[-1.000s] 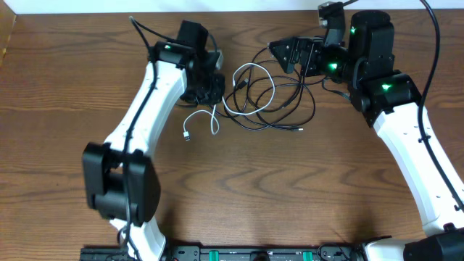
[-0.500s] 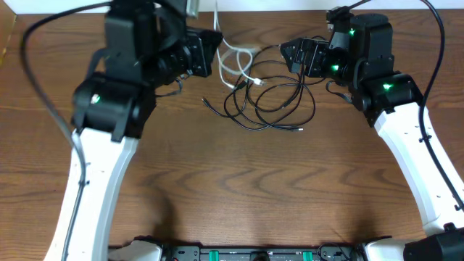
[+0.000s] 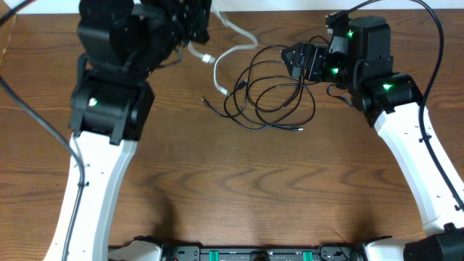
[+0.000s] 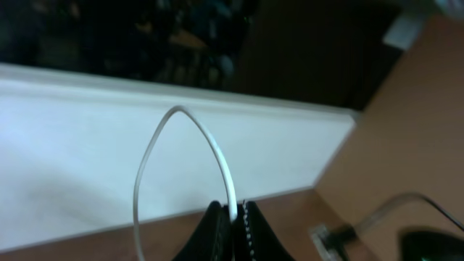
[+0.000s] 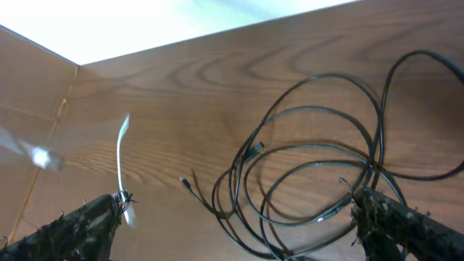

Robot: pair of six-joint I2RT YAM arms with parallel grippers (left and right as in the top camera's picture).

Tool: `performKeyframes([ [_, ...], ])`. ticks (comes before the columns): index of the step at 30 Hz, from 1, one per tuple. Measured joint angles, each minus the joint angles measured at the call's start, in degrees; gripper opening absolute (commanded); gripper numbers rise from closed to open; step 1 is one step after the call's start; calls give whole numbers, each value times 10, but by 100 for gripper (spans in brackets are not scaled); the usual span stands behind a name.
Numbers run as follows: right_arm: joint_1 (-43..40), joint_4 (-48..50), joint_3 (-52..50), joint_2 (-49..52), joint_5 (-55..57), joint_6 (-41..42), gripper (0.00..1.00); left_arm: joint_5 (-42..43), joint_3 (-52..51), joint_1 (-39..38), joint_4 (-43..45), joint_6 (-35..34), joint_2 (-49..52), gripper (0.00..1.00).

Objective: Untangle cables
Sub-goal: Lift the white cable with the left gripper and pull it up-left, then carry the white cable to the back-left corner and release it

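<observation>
Hauling on the white cable (image 4: 222, 163), pinched in the left gripper's (image 4: 230, 215) jaws far-left, won't drag the black cables (image 3: 272, 98) across the table (image 3: 254, 188) since it hangs free of their far-centre loops; the right gripper's (image 5: 235, 210) jaws are spread, empty.

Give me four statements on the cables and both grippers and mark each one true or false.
1. The left gripper is shut on the white cable. True.
2. The right gripper is clamped on a black cable. False: its jaws stand wide open and grip nothing.
3. The black cables lie in loose loops on the table. True.
4. The whole white cable lies flat on the table. False: one part is pinched in the left gripper, above the table.
</observation>
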Motion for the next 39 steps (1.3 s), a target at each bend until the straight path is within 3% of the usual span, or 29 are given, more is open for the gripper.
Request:
performKeyframes([
  [10, 0, -21, 0, 0, 1, 0, 99, -110, 0, 20, 197, -6, 119, 7],
  [21, 0, -26, 0, 0, 1, 0, 99, -130, 14, 150, 228, -10, 252, 8],
  [29, 0, -26, 0, 0, 1, 0, 99, -58, 16, 231, 235, -17, 320, 7],
  [39, 0, -30, 0, 0, 1, 0, 99, 40, 19, 202, 272, -44, 330, 8],
])
